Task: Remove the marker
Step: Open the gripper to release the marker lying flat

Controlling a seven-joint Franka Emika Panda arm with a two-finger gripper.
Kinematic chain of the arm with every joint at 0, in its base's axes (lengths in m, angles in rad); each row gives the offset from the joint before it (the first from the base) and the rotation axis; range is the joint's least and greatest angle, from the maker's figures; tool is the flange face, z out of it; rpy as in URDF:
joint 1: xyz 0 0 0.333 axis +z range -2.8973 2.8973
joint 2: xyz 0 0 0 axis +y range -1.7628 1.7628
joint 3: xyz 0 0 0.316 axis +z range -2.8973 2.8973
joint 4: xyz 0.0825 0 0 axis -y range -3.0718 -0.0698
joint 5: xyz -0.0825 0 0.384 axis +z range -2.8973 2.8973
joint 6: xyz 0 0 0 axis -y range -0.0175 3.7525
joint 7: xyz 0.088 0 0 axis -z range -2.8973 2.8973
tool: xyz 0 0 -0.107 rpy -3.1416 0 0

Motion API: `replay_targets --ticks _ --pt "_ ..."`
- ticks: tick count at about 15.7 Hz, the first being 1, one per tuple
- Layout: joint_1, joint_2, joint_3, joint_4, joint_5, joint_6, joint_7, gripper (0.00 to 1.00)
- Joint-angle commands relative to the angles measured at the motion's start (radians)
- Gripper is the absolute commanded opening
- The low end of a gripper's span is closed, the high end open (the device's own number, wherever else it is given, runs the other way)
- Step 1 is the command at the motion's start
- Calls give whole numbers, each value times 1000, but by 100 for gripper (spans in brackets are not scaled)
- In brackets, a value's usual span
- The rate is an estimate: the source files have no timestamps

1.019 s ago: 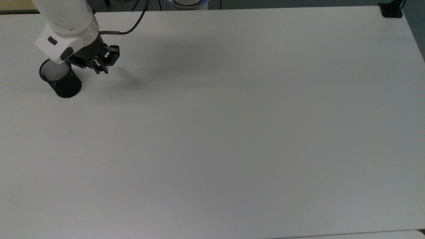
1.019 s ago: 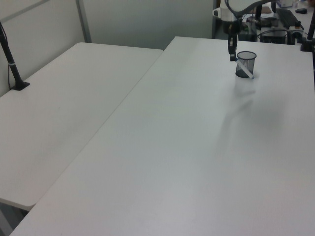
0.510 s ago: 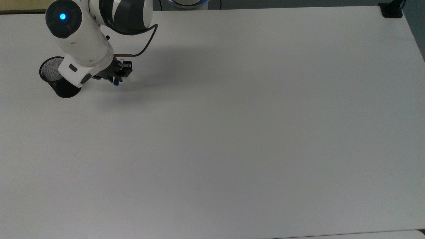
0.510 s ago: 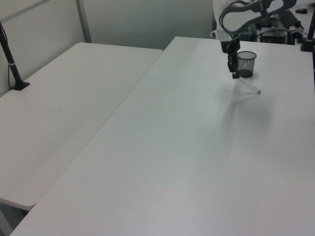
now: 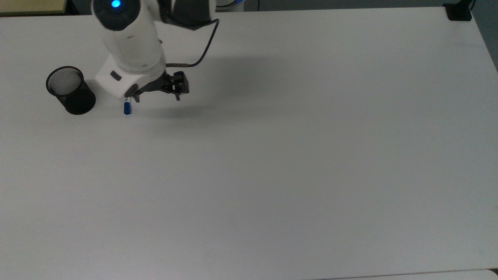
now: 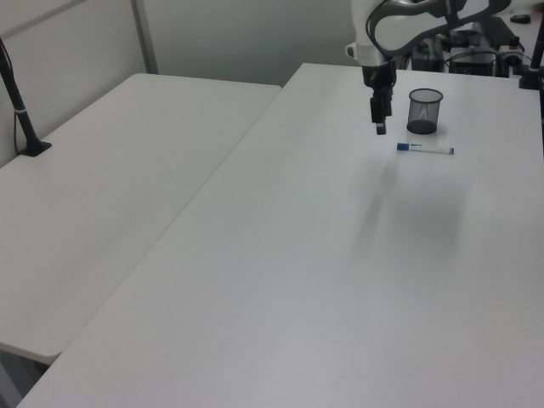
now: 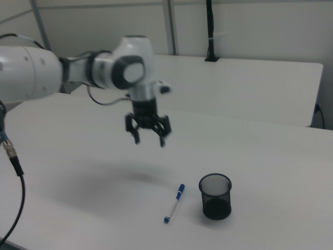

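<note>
The marker (image 7: 174, 203), white with a blue cap, lies flat on the white table (image 5: 272, 155) beside the black mesh cup (image 7: 215, 196). In the left view the marker (image 6: 424, 149) rests just in front of the cup (image 6: 425, 110). From the top view I see its blue cap (image 5: 127, 108) poking out under the arm, to the right of the cup (image 5: 71, 90). My gripper (image 7: 150, 139) hangs open and empty above the table, up and away from the marker. It also shows in the top view as the gripper (image 5: 157, 97) and in the left view as the gripper (image 6: 379, 127).
A black clamp (image 5: 459, 11) sits on the table's far corner at the top view's right. A second white table (image 6: 102, 187) adjoins on the left view's left, with a black post (image 6: 17, 102) clamped to it. A cable (image 5: 202, 46) trails from the wrist.
The marker, held next to the cup a second ago, was lowered to the table and let go. The gripper has opened, come down a little and moved toward the top view's right.
</note>
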Motion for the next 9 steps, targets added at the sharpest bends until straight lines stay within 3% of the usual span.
replay_targets --ticks 1,5,9 --pt "137 -106 -13 -25 -13 -53 136 100" --pt "229 -195 -13 -28 -12 -133 268 100" --pt "244 -290 -13 -46 11 -185 288 100"
